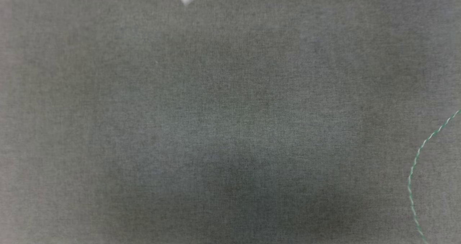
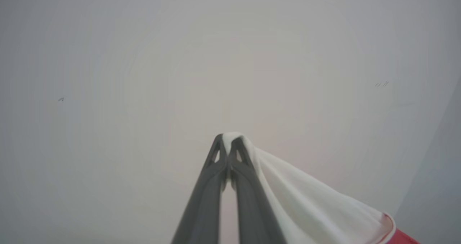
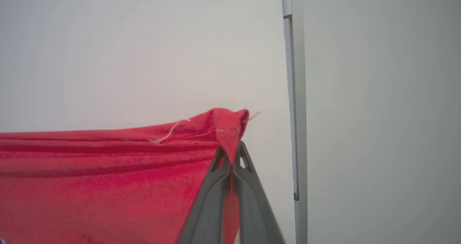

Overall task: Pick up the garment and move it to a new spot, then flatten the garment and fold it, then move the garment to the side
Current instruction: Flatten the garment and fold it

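I see my left gripper clamped on a white part of the shirt. My right gripper is clamped on its red edge, with the cloth pulled taut from it.

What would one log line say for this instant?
left end effector: shut on white part of red jersey garment | right end effector: shut on its red corner

A red, soft-knit garment hangs stretched in mid-air, one stitched corner with a loose pale thread bunched and clamped at the tips of the right gripper. From that gripper the cloth runs off in long horizontal folds. A white, red-edged part drapes from the closed left gripper.
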`<state>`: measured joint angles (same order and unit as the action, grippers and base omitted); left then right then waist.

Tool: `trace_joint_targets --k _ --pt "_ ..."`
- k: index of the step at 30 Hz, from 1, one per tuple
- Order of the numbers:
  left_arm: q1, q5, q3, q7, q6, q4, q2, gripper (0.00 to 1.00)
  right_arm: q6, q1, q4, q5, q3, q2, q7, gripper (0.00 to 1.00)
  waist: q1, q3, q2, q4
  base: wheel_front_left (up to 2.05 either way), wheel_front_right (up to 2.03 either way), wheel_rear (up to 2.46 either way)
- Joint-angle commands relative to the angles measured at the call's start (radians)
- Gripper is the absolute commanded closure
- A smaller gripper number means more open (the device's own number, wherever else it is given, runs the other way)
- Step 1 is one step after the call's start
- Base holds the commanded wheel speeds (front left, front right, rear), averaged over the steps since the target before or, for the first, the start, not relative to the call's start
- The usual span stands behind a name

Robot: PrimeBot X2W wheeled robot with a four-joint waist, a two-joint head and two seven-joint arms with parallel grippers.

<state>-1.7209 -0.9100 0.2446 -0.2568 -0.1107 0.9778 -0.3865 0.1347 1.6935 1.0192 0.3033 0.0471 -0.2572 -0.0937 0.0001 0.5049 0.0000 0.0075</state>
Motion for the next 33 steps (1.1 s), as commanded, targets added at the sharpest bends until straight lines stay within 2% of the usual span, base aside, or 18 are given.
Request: trace_joint_targets --k 1,4,7,11,15,19,24,28,33 --pt "-0.030 -0.012 -0.044 -0.012 -0.003 0.013 -0.011 1.00 -0.007 0.015 0.035 -0.009 0.011 -0.023 -0.018 1.00 -0.0001 -0.024 0.0000 -0.006 0.00 0.00 0.00" --pt "-0.002 0.005 -0.033 -0.010 -0.016 0.034 0.020 1.00 -0.007 0.005 0.081 -0.015 -0.011 -0.016 -0.027 1.00 -0.0001 -0.039 0.0000 -0.001 0.00 0.00 0.00" --pt "0.072 -0.033 -0.008 -0.006 -0.019 0.033 0.054 1.00 -0.007 -0.051 0.123 0.006 -0.045 0.000 -0.016 1.00 -0.0001 -0.055 0.0000 -0.002 0.00 0.00 0.00" --pt "0.255 -0.143 0.034 0.029 -0.020 -0.067 0.055 1.00 -0.005 -0.140 0.144 0.048 -0.107 0.012 0.016 1.00 -0.0001 -0.071 0.0000 -0.008 0.00 0.00 0.00" --pt "0.470 -0.260 0.073 0.054 -0.020 -0.211 0.031 1.00 -0.005 -0.261 0.110 0.116 -0.184 0.013 0.042 1.00 -0.0001 -0.092 0.0000 -0.009 0.00 0.00 0.00" --pt "0.696 -0.351 0.107 0.037 -0.021 -0.383 -0.024 1.00 -0.005 -0.391 0.025 0.208 -0.274 -0.010 0.074 1.00 -0.0001 -0.124 0.0000 -0.016 0.00 0.00 0.00" --pt "0.961 -0.423 0.123 0.009 -0.021 -0.569 -0.077 1.00 -0.005 -0.595 -0.139 0.346 -0.371 -0.088 0.118 1.00 -0.0001 -0.176 0.0000 -0.012 0.00 0.00 0.00" --pt "1.149 -0.437 0.124 0.000 -0.021 -0.703 -0.115 1.00 -0.005 -0.777 -0.310 0.438 -0.446 -0.169 0.153 1.00 -0.0001 -0.216 0.0000 -0.017 0.00 0.00 0.00" --pt "1.380 -0.431 0.093 -0.008 -0.021 -0.854 -0.142 1.00 -0.005 -0.997 -0.510 0.521 -0.484 -0.263 0.187 1.00 -0.0001 -0.263 0.0000 -0.028 0.00 0.00 0.00"
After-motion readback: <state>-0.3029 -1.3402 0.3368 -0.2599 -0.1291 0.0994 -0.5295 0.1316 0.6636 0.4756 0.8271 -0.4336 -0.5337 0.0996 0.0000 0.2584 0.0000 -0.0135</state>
